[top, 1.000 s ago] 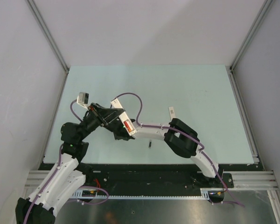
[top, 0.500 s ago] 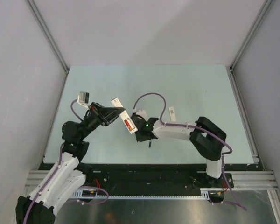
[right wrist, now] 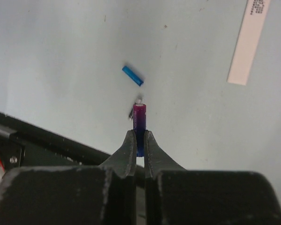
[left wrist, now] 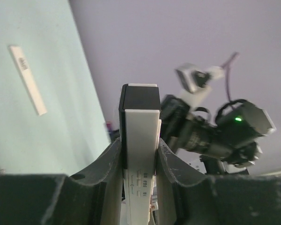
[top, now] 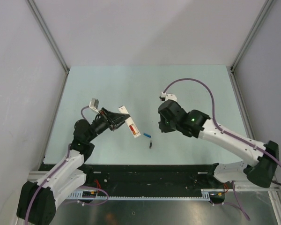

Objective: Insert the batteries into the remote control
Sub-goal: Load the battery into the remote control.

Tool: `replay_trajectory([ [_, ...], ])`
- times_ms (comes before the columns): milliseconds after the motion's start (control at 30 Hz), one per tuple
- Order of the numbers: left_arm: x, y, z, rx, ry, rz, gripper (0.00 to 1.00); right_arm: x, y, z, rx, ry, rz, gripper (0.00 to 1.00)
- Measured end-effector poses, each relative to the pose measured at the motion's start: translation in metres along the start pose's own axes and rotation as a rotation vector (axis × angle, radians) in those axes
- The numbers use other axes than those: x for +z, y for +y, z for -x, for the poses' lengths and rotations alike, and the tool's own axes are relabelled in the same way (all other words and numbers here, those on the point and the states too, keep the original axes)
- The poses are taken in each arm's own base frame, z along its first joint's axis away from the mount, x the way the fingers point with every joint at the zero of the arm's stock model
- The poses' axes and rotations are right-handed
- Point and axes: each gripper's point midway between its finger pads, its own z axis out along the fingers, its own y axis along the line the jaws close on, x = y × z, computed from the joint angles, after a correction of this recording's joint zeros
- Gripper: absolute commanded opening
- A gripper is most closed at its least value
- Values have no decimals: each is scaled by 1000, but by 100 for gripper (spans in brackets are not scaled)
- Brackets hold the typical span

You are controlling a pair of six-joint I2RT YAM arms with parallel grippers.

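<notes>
left gripper [left wrist: 139,149] part-open, clamped across white remote control [left wrist: 140,119] held off the mat [top: 103,84], loose blue battery [right wrist: 132,76] at its 4 o'clock, dark cylinder [top: 151,144] beside it, possibly another battery, right gripper [right wrist: 139,137] pinched tight on purplish battery [right wrist: 139,117], white strip [right wrist: 248,41] at 1 o'clock, hidden overhead by that arm

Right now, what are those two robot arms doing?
The left gripper grips the white remote control, which needs loading. The right gripper pinches one small battery by its end. A blue battery lies loose on the table, and a white strip lies off to the side.
</notes>
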Motion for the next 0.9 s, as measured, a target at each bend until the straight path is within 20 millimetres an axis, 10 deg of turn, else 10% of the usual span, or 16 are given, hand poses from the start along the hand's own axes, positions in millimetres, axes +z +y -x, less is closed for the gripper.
replay_trajectory([
  [500, 19, 58, -28, -34, 80, 149, 0, -61, 36, -3, -80, 124, 203, 0],
  [900, 22, 57, -32, -22, 76, 134, 0, -34, 66, -15, -135, 253, 214, 0],
])
